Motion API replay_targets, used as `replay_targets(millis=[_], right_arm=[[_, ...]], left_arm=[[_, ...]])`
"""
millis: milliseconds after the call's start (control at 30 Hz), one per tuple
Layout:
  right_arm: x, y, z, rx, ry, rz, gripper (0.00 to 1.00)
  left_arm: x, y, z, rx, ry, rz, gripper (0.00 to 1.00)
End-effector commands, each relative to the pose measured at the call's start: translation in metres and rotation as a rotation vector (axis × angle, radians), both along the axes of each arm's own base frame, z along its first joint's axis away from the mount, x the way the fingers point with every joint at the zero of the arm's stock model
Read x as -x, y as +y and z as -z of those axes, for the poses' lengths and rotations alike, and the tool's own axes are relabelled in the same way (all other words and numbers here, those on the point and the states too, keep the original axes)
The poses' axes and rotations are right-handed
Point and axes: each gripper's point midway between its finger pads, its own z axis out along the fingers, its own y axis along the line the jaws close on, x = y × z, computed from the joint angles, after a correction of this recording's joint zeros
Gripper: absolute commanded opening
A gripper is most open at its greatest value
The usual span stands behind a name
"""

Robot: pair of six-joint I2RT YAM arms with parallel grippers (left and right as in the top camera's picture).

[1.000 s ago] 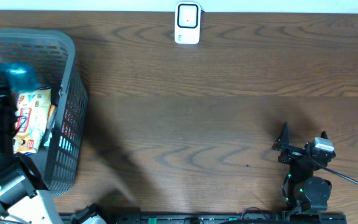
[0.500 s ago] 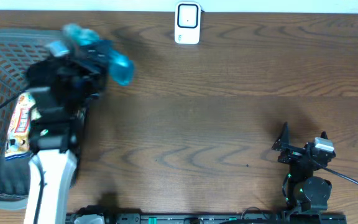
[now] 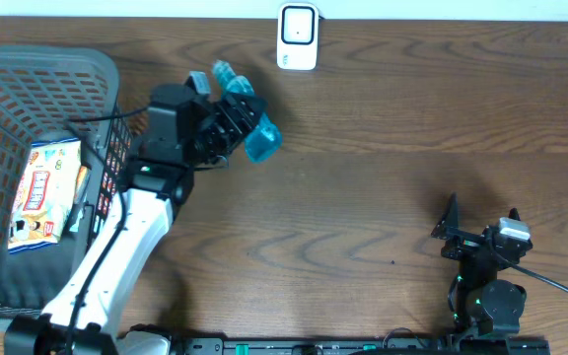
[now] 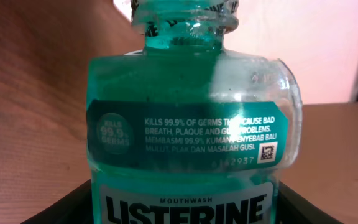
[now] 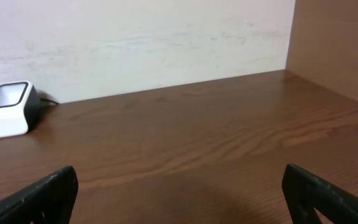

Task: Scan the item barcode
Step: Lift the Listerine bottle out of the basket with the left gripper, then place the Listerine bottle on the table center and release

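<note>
Well, my left gripper (image 3: 227, 118) is clamped on the mouthwash bottle (image 4: 191, 124); its fingers (image 4: 55, 210) show only as dark slivers at the wrist view's bottom corners, and the lower label is cut off. My right gripper (image 3: 481, 225) stands wide apart at 4 o'clock. The bottle, now at 11 o'clock, has swung from the basket (image 3: 106, 79) rim toward the scanner (image 3: 298, 37) at 12.

The tabletop (image 3: 363, 197) is dark brown wood grain with a smooth, faintly satin face. The basket (image 3: 47, 57) at the left is grey plastic lattice and holds a glossy printed-film snack packet (image 3: 45, 192). The mouthwash bottle (image 4: 191, 106) is clear, glossy plastic with a smooth teal label, the scanner (image 3: 298, 37) at the far edge is glossy white plastic, and the right pincer (image 3: 481, 212) has matt black fingers (image 5: 45, 196).
</note>
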Motion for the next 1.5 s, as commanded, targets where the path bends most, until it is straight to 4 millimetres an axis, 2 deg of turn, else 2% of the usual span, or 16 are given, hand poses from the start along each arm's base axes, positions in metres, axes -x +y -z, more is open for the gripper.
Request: replay_targets(millis=[0,200,633,1067,1233,1367,1467], right_arm=[[0.001,-0.002,0.000,0.009,0.003,0.006,0.99],[0.001,-0.002,0.000,0.009,0.003,0.006,0.99],[0.001,-0.002,0.001,0.009,0.003,0.006,0.99],[0.001,-0.002,0.000,0.009,0.003,0.006,0.99],[0.001,-0.002,0.000,0.009,0.003,0.006,0.99],[0.001,-0.002,0.000,0.009,0.003,0.006,0.99],[0.001,-0.002,0.000,0.009,0.003,0.006,0.99]], left_arm=[[-0.008,-0.009,-0.010,-0.040,-0.062,0.022,0.64],[-0.008,-0.020,0.006,-0.057,-0.028,0.041,0.64],[-0.007,-0.020,0.009,-0.059,-0.018,0.042,0.64],[0.007,-0.018,0.031,-0.132,0.062,0.050,0.64],[0.015,-0.034,0.035,-0.164,0.054,0.079,0.64],[0.026,-0.055,0.039,-0.238,0.004,0.162,0.64],[0.036,-0.064,0.054,-0.347,-0.014,0.227,0.64]])
